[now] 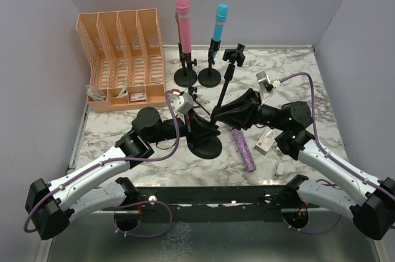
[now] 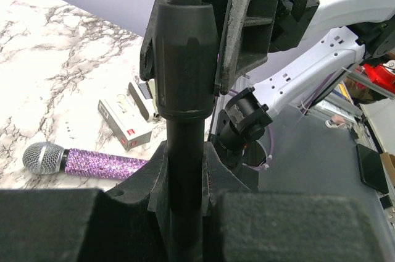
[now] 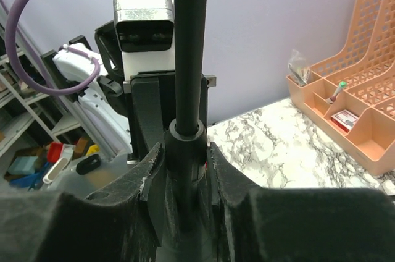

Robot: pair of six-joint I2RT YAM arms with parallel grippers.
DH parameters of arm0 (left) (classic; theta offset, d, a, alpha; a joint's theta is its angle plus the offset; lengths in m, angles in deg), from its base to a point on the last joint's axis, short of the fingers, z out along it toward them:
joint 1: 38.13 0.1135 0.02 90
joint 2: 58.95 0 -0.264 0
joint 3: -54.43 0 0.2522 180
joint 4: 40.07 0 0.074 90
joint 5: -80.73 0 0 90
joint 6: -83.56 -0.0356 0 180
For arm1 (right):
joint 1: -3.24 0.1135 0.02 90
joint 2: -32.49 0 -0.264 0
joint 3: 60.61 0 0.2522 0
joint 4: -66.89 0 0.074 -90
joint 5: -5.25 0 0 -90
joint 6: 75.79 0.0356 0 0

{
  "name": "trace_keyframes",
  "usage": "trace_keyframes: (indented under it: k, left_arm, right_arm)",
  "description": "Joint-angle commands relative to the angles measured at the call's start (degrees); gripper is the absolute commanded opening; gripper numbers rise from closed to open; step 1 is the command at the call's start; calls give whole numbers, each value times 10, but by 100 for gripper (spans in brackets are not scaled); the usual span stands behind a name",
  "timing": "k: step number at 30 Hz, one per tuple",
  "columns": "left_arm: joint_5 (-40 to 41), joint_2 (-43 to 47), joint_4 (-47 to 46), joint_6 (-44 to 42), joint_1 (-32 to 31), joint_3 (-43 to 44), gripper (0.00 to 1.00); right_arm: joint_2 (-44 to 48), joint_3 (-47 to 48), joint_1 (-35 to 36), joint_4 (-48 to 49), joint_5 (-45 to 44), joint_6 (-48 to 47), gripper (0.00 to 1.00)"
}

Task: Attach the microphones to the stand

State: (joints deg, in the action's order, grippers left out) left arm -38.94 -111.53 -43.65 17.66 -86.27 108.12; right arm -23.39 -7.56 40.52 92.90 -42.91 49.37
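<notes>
A black microphone stand rises from its round base at the table's middle, its empty clip at the top. My left gripper is shut on the stand's lower pole. My right gripper is shut on the pole's collar from the other side. The glittery purple microphone lies flat on the table right of the base; it also shows in the left wrist view. The pink microphone and the cyan microphone stand in two stands at the back. The gold microphone is mostly hidden behind the pink one.
An orange desk organizer stands at the back left with a white-and-red box in a front compartment. Another white-and-red box lies by the right arm, also in the left wrist view. A small white object lies near the front edge.
</notes>
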Motion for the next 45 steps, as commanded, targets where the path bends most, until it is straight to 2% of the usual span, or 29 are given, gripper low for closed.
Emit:
trace_keyframes:
  k: [1, 3, 7, 10, 13, 17, 20, 24, 27, 29, 30, 33, 35, 39, 43, 45]
  left_arm:
    - [5, -13, -34, 3, 12, 18, 0]
    - [-28, -23, -37, 2, 12, 22, 0]
    - [-36, -34, -39, -9, 12, 29, 0]
    - [8, -39, -38, -21, 12, 37, 0]
    - [96, -43, -4, -58, 11, 48, 0]
    - [238, -51, 42, -111, 11, 67, 0]
    - [304, -52, 38, -130, 12, 67, 0]
    - [312, -53, 15, -136, 11, 53, 0]
    - [300, -55, 13, -133, 11, 45, 0]
    - [278, -55, 15, -129, 11, 42, 0]
    - [260, -52, 18, -125, 12, 42, 0]
    - [170, -43, 24, -118, 11, 44, 0]
    - [96, -37, 27, -106, 11, 48, 0]
    - [-30, -23, 17, -78, 11, 51, 0]
    - [-77, -7, 11, -58, 11, 52, 0]
    - [-93, -2, 10, -54, 12, 55, 0]
  right_arm:
    - [20, 6, 3, -18, -27, 4, 27]
    - [7, 16, 3, -36, -40, -7, 24]
    - [-32, 34, 4, -41, -31, -27, 14]
    - [-56, 43, 4, -53, -51, -50, 7]
    - [-70, 48, 6, -76, -101, -73, 2]
    - [-75, 44, 24, -101, -236, -100, 1]
    - [-78, 41, 44, -116, -339, -101, 1]
    - [-81, 63, 79, -177, -497, -71, 1]
    - [-72, 83, 83, -242, -550, -28, 1]
    - [-53, 69, 83, -222, -537, -12, 1]
    - [-45, 62, 82, -209, -512, -13, 9]
    - [-28, 68, 82, -205, -433, -46, 53]
    - [-23, 80, 79, -226, -395, -59, 67]
    - [-8, 67, 63, -212, -327, -62, 71]
    - [18, 33, 57, -149, -214, -69, 69]
    - [32, 15, 57, -113, -165, -67, 64]
